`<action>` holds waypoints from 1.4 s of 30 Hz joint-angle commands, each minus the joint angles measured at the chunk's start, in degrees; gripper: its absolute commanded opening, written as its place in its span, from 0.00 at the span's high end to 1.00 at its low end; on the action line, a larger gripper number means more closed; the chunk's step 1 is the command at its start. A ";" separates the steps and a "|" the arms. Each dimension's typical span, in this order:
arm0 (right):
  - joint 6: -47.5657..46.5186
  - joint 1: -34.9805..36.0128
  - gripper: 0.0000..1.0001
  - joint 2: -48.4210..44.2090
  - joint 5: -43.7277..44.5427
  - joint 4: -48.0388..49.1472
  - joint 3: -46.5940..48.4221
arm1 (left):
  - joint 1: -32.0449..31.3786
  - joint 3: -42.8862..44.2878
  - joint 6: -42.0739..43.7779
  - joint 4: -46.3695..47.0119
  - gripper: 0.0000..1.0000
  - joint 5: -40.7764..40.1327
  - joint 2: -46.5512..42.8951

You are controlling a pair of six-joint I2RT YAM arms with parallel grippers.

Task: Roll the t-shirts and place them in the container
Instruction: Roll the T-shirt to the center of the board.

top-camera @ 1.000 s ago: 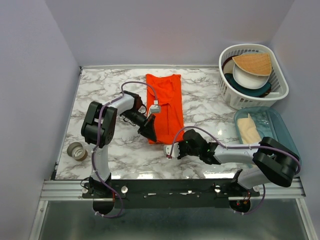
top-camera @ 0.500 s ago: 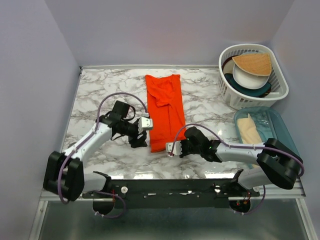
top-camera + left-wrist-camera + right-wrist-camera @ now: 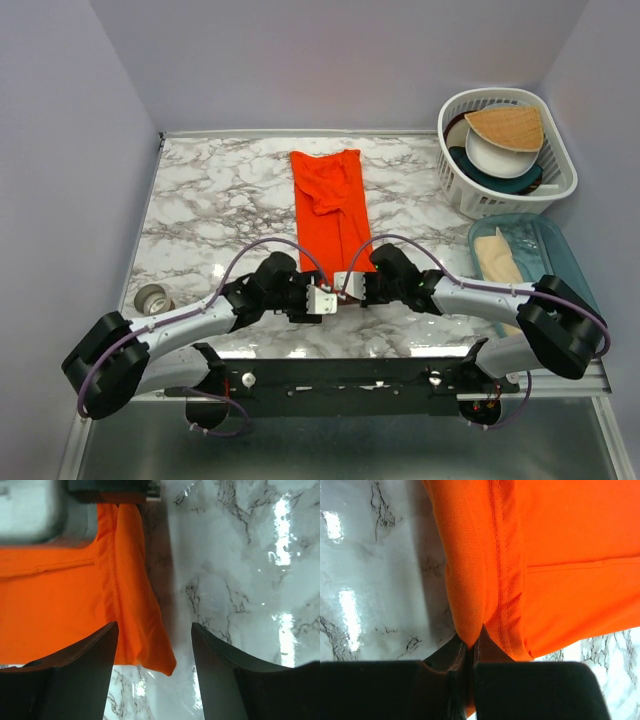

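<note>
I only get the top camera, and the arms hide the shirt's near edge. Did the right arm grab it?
Observer: Yes. The right gripper has its jaws shut on a fold of the t-shirt at its hem.
Operator: What about the left one?
Observer: The left gripper has its jaws wide open. The t-shirt's corner lies between them on the table, not pinched.

Bright, even light; white glare streaks on the marble table (image 3: 280,520); soft blur at wrist-view edges
</note>
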 commanded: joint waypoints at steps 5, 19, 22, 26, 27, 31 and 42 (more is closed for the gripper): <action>2.18 -0.52 0.92 -1.04 -2.86 -2.08 0.37 | -3.33 4.08 2.10 1.66 0.46 -8.32 6.85; 5.96 -1.84 0.92 -1.92 -3.38 -2.70 0.80 | -4.21 1.45 -13.18 6.57 0.35 -11.14 -0.36; 6.40 -1.93 0.92 -1.74 -3.73 -3.57 1.42 | -4.47 2.14 -13.97 6.93 0.34 -12.71 0.34; 7.01 -2.37 0.92 -1.83 -4.09 -5.51 3.08 | -4.47 2.94 -14.77 3.34 0.35 -11.75 0.44; 7.10 -2.46 0.92 -2.09 -4.09 -5.69 3.26 | -4.56 2.50 -14.77 2.72 0.35 -11.14 -0.53; 8.07 -3.68 0.92 -1.92 -4.61 -7.18 4.05 | -4.47 2.06 -13.28 -0.97 0.36 -10.35 -2.20; 7.54 -4.21 0.92 -0.60 -5.84 -8.32 6.25 | -4.56 0.04 -3.79 0.25 0.35 -13.68 2.44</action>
